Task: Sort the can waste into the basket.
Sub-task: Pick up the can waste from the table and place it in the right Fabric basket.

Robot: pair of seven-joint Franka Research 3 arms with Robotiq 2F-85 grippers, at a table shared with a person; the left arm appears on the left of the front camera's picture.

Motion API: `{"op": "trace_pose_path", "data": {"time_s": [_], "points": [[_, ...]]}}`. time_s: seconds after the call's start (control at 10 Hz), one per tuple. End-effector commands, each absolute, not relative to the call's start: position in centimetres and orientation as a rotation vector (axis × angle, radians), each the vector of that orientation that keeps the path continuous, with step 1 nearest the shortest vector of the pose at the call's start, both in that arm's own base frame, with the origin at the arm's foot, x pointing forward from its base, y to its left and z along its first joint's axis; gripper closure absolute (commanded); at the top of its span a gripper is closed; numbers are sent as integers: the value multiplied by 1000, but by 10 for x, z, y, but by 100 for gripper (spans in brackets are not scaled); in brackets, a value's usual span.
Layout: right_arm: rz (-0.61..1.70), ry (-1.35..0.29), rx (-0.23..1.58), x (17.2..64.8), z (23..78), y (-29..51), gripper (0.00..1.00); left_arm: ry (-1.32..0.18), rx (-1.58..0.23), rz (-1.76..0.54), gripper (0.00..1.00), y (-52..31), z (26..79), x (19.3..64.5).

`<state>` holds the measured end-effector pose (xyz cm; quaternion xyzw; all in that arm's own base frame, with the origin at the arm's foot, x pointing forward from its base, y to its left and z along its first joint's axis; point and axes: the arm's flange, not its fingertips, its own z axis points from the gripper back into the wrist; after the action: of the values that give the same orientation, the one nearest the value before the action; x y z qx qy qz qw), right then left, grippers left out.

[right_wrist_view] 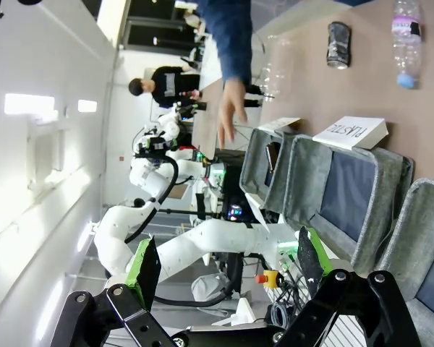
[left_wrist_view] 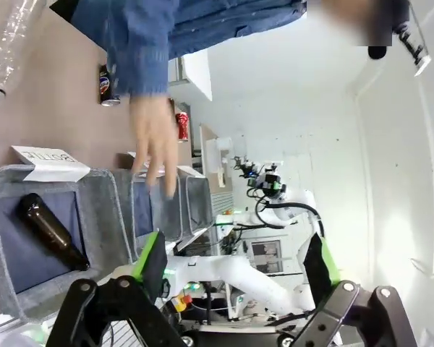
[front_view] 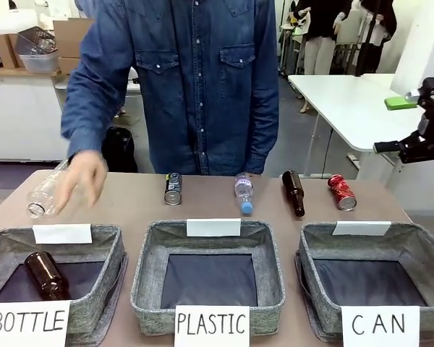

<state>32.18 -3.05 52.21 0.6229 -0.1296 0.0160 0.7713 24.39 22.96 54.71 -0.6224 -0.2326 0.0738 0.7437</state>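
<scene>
Two cans lie on their sides on the brown table: a dark can [front_view: 173,188] left of centre and a dented red can [front_view: 341,191] at the right. The grey basket [front_view: 414,238] signed "CAN" stands at the front right, with nothing in it. My right gripper [front_view: 392,124] hangs open in the air to the right of the table, above and beyond the red can. In its wrist view the right gripper [right_wrist_view: 226,260] is open and holds nothing, with the dark can [right_wrist_view: 338,45] far off. The left gripper [left_wrist_view: 235,264] is open too, well away from the dark can [left_wrist_view: 108,87] and red can [left_wrist_view: 181,125].
A person in a denim shirt stands at the far side, one hand [front_view: 83,181] by a clear bottle [front_view: 42,196]. Between the cans lie a blue-capped plastic bottle [front_view: 244,194] and a brown bottle [front_view: 294,193]. The "BOTTLE" basket [front_view: 112,246] holds a brown bottle [front_view: 43,275]; the "PLASTIC" basket [front_view: 271,253] holds nothing.
</scene>
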Motion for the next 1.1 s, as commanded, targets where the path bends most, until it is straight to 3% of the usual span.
{"op": "trace_pose_path", "data": {"time_s": [0.0,0.3,0.7,0.8,0.9,1.0], "points": [[55,-309,1372,326,524,-29,0,-478,-1305,102,0,159,558,270],[55,-309,1372,326,524,-29,0,-459,-908,-70,0,-9,550,346],[55,-309,1372,326,524,-29,0,-435,-595,-154,0,-148,496,399],[55,-309,1372,326,524,-29,0,-475,-536,-163,0,-168,478,409],[55,-309,1372,326,524,-29,0,-351,-641,-139,0,-144,492,402],[55,-309,1372,326,524,-29,0,-471,-595,-200,0,-168,486,388]]}}
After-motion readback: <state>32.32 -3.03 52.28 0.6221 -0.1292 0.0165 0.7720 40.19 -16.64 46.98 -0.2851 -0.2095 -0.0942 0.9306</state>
